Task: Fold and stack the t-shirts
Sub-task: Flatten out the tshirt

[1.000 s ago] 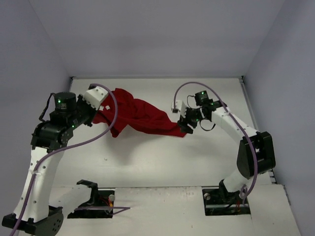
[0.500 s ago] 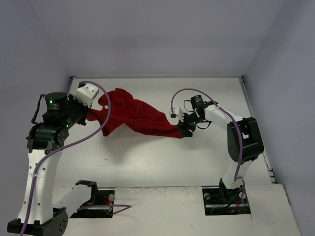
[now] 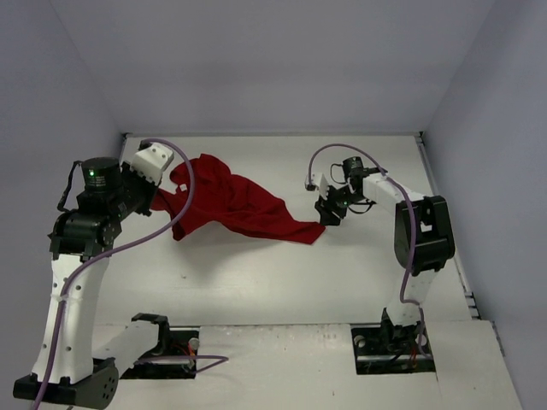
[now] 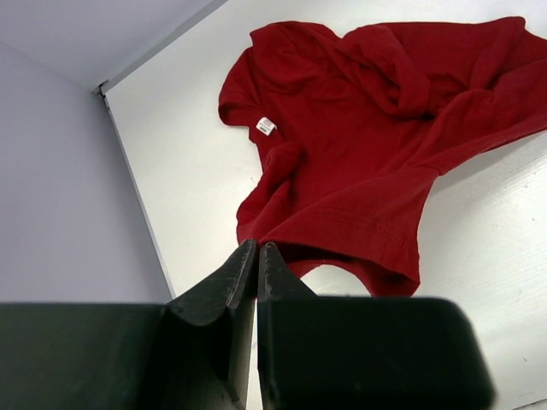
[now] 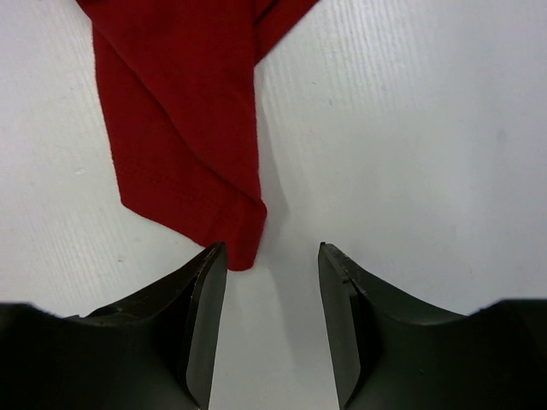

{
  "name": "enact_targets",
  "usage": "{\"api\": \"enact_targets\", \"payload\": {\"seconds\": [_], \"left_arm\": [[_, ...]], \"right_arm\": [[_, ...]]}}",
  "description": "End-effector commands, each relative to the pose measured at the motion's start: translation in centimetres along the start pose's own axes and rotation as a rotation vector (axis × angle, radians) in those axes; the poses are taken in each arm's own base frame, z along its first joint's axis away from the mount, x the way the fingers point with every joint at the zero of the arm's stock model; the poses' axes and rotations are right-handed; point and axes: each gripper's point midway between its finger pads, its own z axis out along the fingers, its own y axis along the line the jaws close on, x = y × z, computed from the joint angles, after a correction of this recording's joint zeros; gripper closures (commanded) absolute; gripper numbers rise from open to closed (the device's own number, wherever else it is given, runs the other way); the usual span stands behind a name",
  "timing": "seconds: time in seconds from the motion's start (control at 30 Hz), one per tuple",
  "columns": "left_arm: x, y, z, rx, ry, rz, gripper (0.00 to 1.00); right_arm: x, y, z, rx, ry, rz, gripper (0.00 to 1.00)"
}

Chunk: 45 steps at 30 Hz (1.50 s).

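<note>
The dark red t-shirt lies crumpled across the back middle of the white table. Its left end is lifted at my left gripper. In the left wrist view the gripper is shut, with the hem of the t-shirt pinched at its tips and the white neck tag beyond. My right gripper is open and empty, just right of the shirt's right corner. In the right wrist view the gripper hovers over bare table, and the shirt's corner lies flat beside the left fingertip.
The table ends at grey walls at the back and the left. The left gripper is close to the left wall. Purple cables loop off both arms. The arm bases stand at the near edge.
My right gripper has begun to close beside the shirt's right corner, which lies flat on the table. The gripper drew back a little to the right. The left gripper keeps its hold.
</note>
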Motion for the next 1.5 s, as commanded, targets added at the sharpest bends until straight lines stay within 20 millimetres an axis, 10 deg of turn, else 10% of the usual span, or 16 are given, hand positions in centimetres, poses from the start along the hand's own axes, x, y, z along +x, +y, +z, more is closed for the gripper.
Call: {"api": "enact_targets", "payload": {"seconds": [0.0, 0.27, 0.53, 0.77, 0.97, 1.23, 1.47], "left_arm": [[-2.8, 1.2, -0.3, -0.038, -0.096, 0.002, 1.00], [-2.8, 1.4, 0.0, -0.041, -0.089, 0.004, 1.00], [-2.6, 1.8, 0.4, -0.066, -0.069, -0.030, 1.00], [-2.1, 3.4, -0.1, -0.152, -0.002, -0.083, 1.00], [0.0, 2.5, 0.0, -0.118, 0.078, -0.079, 1.00], [7.0, -2.9, 4.3, 0.133, 0.250, -0.039, 1.00], [0.7, -1.6, 0.2, 0.072, -0.036, -0.017, 1.00]], "right_arm": [[-1.2, 1.7, 0.6, -0.078, -0.042, 0.010, 0.57], [0.1, 2.5, 1.7, -0.131, -0.018, 0.041, 0.63], [0.5, 2.6, 1.5, -0.127, 0.026, 0.036, 1.00], [-5.1, -0.4, -6.9, 0.111, -0.056, -0.043, 1.00], [-12.1, -0.9, -17.7, 0.371, -0.202, -0.156, 1.00], [-10.9, 1.5, -16.6, 0.377, -0.124, -0.185, 1.00], [-13.1, 1.6, -21.5, 0.518, -0.175, -0.208, 1.00]]}}
